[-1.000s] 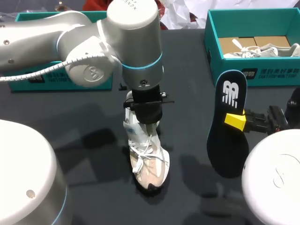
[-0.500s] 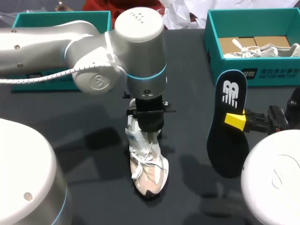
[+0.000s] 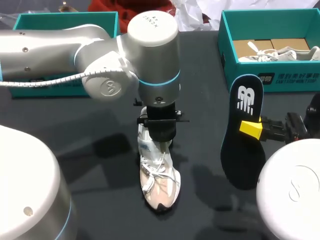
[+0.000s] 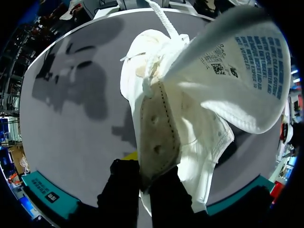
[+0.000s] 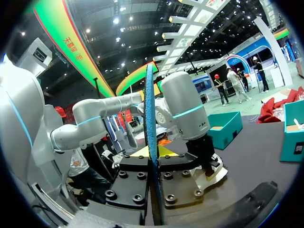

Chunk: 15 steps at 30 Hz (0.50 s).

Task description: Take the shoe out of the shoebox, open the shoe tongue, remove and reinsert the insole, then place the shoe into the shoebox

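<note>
The shoe (image 3: 159,181) is white with a pale pink toe and black sole; the insole (image 3: 241,160) dark with a white logo; the far right shoebox (image 3: 226,55) teal; the surface (image 3: 90,127) dark grey.

The shoe (image 3: 160,186) is soft white cloth mesh with woven laces. The insole (image 3: 243,155) looks like matt dark foam. Table (image 3: 95,145) matt black, shoebox (image 3: 227,55) dull teal card, my left arm (image 3: 60,47) smooth, glossy shell.

A white laced shoe (image 3: 159,180) is being held at the eyelet flap by the left gripper (image 4: 145,185), with its sole on the counter (image 3: 200,75) and its tongue lifted. A dark insole (image 3: 244,145) is being pinched by the right gripper (image 3: 251,128). The teal shoebox (image 3: 227,37) is being left open at the far right.
</note>
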Each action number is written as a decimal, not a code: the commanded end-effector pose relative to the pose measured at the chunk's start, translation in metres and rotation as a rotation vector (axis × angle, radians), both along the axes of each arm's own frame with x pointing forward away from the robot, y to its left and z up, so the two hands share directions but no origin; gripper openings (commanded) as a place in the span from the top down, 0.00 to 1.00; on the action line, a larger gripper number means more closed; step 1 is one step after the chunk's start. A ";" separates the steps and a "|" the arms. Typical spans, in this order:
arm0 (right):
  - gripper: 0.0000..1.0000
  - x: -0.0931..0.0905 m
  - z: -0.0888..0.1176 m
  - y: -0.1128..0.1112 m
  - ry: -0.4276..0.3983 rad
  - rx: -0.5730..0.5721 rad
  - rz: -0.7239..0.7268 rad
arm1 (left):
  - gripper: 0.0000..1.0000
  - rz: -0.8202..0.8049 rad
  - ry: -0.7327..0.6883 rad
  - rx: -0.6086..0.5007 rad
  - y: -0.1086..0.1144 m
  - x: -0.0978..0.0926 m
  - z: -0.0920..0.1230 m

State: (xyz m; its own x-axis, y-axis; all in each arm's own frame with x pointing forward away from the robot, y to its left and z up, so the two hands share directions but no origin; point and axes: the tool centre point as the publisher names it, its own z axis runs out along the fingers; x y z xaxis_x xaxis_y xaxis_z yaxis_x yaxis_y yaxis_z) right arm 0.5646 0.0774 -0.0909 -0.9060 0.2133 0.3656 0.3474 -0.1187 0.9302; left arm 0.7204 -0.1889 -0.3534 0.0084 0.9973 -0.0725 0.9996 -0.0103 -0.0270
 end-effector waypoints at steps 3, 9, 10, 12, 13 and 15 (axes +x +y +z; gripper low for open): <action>1.00 -0.004 0.002 0.001 0.000 -0.004 -0.008 | 1.00 -0.007 0.010 0.004 -0.004 0.004 -0.007; 1.00 -0.004 0.002 0.001 0.000 -0.004 -0.008 | 1.00 -0.029 0.014 -0.001 -0.008 0.005 -0.010; 1.00 -0.004 0.002 0.001 0.000 -0.004 -0.008 | 1.00 -0.033 0.014 -0.001 -0.009 0.005 -0.010; 1.00 -0.004 0.002 0.001 0.000 -0.004 -0.008 | 1.00 -0.042 0.015 -0.001 -0.011 0.005 -0.012; 1.00 -0.004 0.002 0.001 0.000 -0.004 -0.008 | 1.00 -0.044 0.016 -0.001 -0.012 0.005 -0.012; 1.00 -0.004 0.002 0.001 0.000 -0.004 -0.008 | 1.00 -0.048 0.017 0.002 -0.014 0.006 -0.014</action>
